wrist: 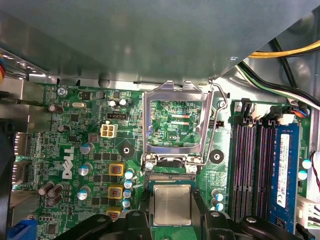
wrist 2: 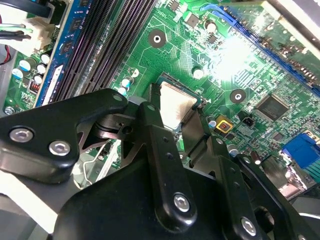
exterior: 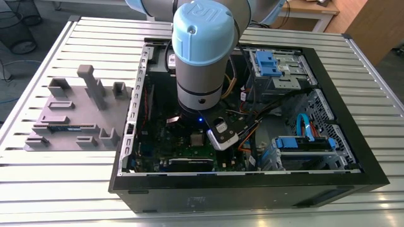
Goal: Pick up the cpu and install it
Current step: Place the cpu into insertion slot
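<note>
The cpu [wrist: 172, 204], a small square chip with a shiny silver top, lies level over the motherboard's socket [wrist: 170, 177]. My gripper [wrist: 172, 212] is shut on the cpu, one black finger [wrist: 144, 212] against each of two opposite sides. In the second wrist view the cpu [wrist 2: 176, 101] shows between the fingertips [wrist 2: 151, 117] of the gripper [wrist 2: 175, 120], low over the green board. The socket's metal frame [wrist: 175, 90] is swung open and its wire lever [wrist: 216, 125] is raised. In the exterior view the arm [exterior: 200, 71] reaches down into the open computer case [exterior: 341, 118].
Memory slots [wrist: 250, 170] with one blue-labelled stick [wrist: 286, 170] run beside the socket. Capacitors [wrist: 85, 170] and yellow cables [wrist: 285, 50] lie close by. A grey tray [exterior: 69, 113] with upright holders stands outside the case at the exterior view's left. Drive bays [exterior: 275, 64] fill the case's right.
</note>
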